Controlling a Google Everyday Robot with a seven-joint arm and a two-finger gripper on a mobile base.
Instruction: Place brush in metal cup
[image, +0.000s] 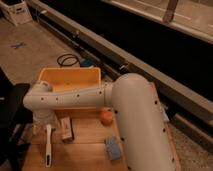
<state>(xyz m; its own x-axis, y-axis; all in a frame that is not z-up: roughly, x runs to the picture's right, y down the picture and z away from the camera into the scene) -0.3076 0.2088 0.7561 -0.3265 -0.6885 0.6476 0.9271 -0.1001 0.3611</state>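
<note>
1. Far left, on the floor: white box (17, 11). Nearer, a dark bulky shape (11, 117) sat just beside the wooden table (85, 145) at its left edge; couldn't tell what it was.
2. Gripper (42, 129) hung low over the table's left part, under the arm's wrist and pointing down. It was released, jaws apart, grasping nothing. It was just beside the far tip of the brush; contact couldn't be told.
3. Brush (48, 146): long, slim, white, lying flat on the table near the left edge. It ran far-to-near, w/ the wider end at the near side. It was the left-most item on the tabletop.
4. Small tan block (66, 129) stood just right of the brush, apart from it.
5. Yellow bin (70, 79) sat at the table's far-left corner, behind the forearm. Its open top faced up.
6. On the floor beyond the bin: a black cable coil (67, 60) w/ a small blue object (87, 63) just to its right.
7. Orange ball (105, 117) was at mid-table, right beside the arm's underside.
8. Blue sponge (113, 148) lay near of the ball, close to the arm's big segment.
9. White arm (132, 117): its thick segment covered the table's right part, and the forearm reached left across the bin's near wall to the wrist.
10. Long grey rail (150, 70) ran diagonally from far left to right behind everything.
</note>
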